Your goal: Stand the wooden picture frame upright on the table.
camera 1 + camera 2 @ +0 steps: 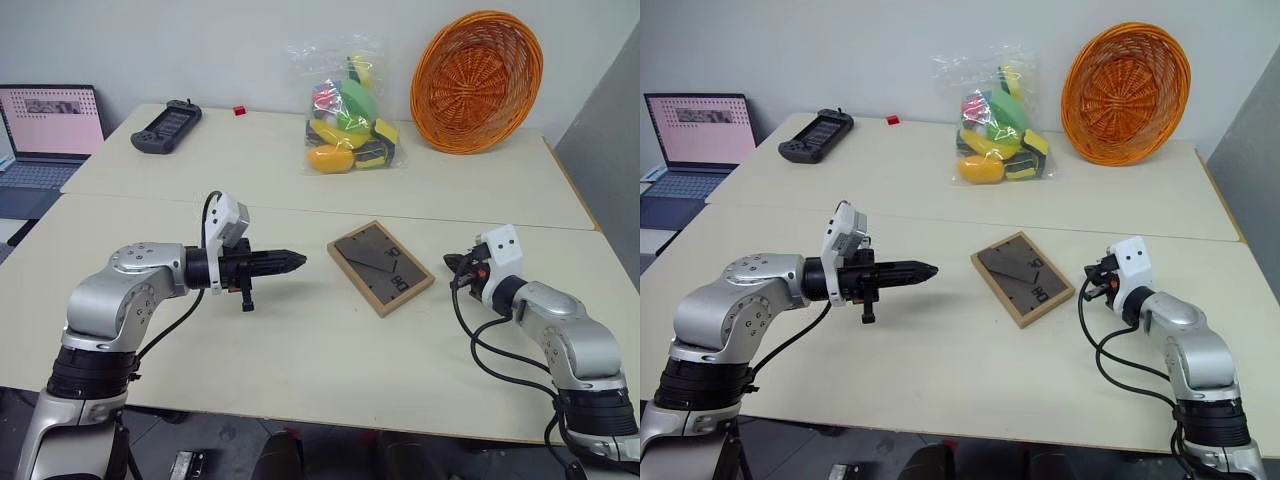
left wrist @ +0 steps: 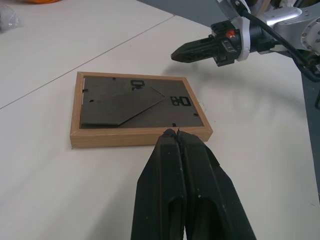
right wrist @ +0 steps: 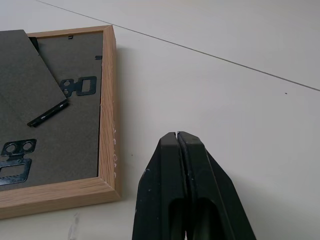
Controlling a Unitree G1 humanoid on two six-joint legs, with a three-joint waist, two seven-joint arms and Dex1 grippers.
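The wooden picture frame lies flat, face down, in the middle of the table, its dark back board and folded stand facing up. To its left my left gripper hovers well above the tabletop, shut and empty, its tip pointing at the frame's near edge. On the frame's right my right gripper is also shut and empty, pointing toward it across a short gap. The right wrist view shows the frame's corner close beside the closed fingertips.
The adjoining farther table holds an orange wicker basket leaning on the wall, a clear bag of coloured toys, a black controller and a small red piece. An open laptop sits at far left.
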